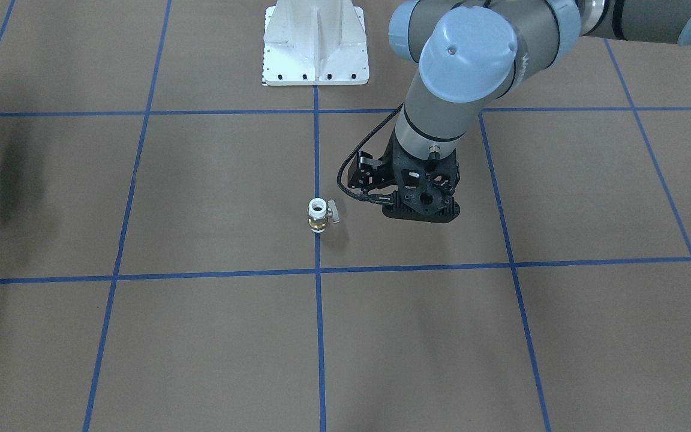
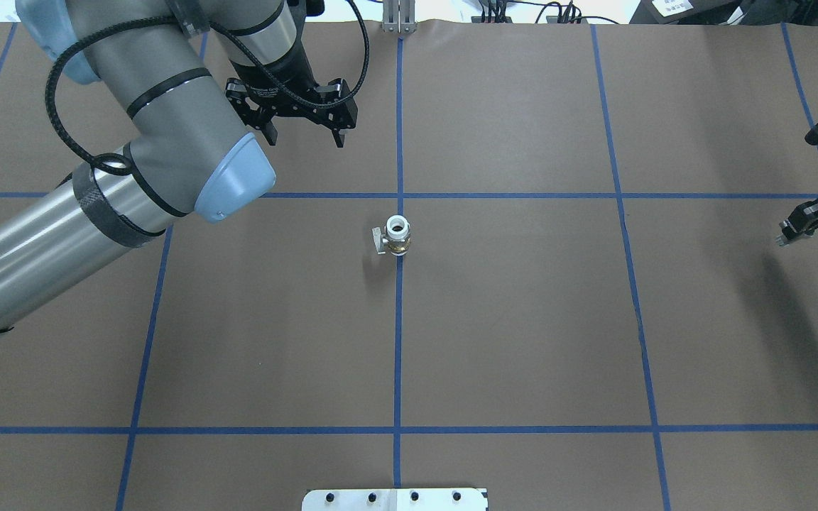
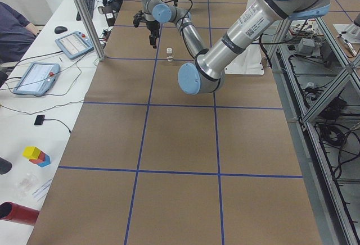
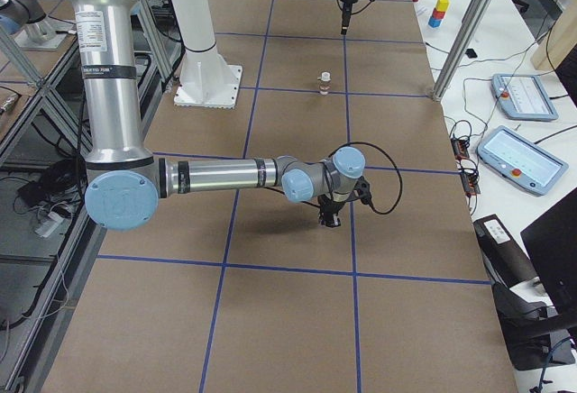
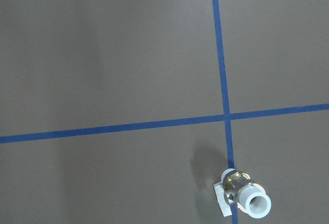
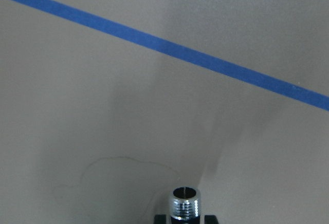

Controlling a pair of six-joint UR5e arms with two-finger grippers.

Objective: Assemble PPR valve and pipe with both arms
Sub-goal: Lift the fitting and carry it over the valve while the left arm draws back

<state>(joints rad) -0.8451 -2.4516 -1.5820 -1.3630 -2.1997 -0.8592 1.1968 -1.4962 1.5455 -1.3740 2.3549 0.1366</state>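
Note:
The PPR valve stands upright on the centre tape line, white socket up, brass middle, small lever to one side; it also shows in the front view and the left wrist view. My left gripper is open and empty, hovering beyond the valve and to its left. My right gripper is at the table's far right, shut on the silver pipe. In the right wrist view the pipe's threaded end sticks out between the pads. Valve and pipe are far apart.
The white robot base plate sits at the table's robot-side edge. Blue tape lines grid the brown table. A side desk holds tablets, coloured blocks and a red cylinder. A metal frame post stands by it.

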